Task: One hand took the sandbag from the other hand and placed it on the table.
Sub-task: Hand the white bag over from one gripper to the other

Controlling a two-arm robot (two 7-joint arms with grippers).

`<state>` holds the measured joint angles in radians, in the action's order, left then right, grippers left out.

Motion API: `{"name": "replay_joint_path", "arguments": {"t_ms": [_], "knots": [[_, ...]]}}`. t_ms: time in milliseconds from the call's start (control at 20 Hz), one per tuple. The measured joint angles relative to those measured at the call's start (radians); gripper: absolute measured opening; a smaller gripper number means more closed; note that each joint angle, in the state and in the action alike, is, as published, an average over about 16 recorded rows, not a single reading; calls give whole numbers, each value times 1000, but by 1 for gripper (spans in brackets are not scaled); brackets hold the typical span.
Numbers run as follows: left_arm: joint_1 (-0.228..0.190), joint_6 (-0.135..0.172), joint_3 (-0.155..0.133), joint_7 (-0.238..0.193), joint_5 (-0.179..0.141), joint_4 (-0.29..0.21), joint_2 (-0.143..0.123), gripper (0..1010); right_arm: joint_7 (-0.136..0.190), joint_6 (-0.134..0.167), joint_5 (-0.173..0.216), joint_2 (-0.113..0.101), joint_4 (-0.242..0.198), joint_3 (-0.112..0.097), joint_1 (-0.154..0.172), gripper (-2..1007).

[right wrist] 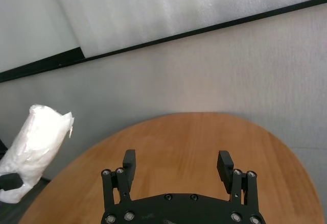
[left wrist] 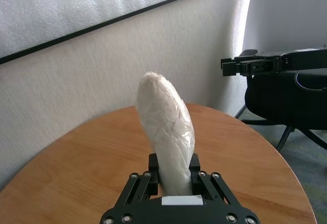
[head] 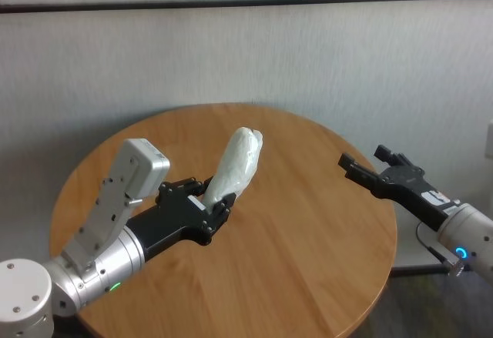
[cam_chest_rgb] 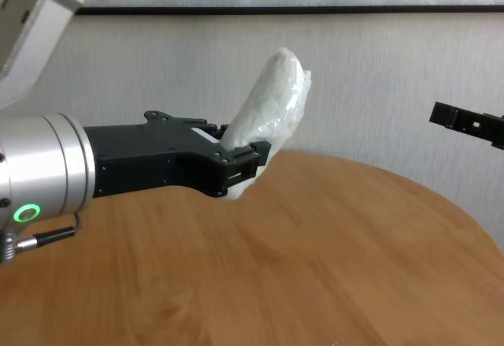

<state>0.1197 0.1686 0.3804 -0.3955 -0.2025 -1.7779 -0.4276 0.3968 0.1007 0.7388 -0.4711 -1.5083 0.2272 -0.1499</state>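
The round wooden bench fills the middle of the head view, its light-brown top showing grain, with a pale textured wall behind it crossed by a dark horizontal strip. Over the bench's left half reaches the left arm, a large silver cylinder with a green ring light, ending in the bulky black left pincer, which is clamped on the lower end of the sandbag. The sandbag (white, wrinkled, loaf-shaped) stands up and away from the pincer at a slant, its free end pointing toward the wall, and it hangs in the air above the bench without touching the wood. In the left wrist view the sandbag rises straight out from between the two black fingers, which press against its sides. At the right edge of the bench the slimmer right pincer, on a silver wrist with a blue ring light, hovers with its jaws spread wide and nothing between them; it points toward the sandbag but stays well apart from it. The right wrist view shows the spread fingers over the bench, the sandbag off to one side.
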Motion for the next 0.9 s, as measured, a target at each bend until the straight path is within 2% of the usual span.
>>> {"name": "replay_joint_path", "arguments": {"t_ms": [550, 900], "knots": [[0, 0, 0, 0, 0, 0, 0, 360, 16, 116, 131, -11, -41, 7, 4, 1001], [0, 0, 0, 0, 0, 0, 0, 360, 22, 158, 194, -17, -58, 14, -3, 1000]]}}
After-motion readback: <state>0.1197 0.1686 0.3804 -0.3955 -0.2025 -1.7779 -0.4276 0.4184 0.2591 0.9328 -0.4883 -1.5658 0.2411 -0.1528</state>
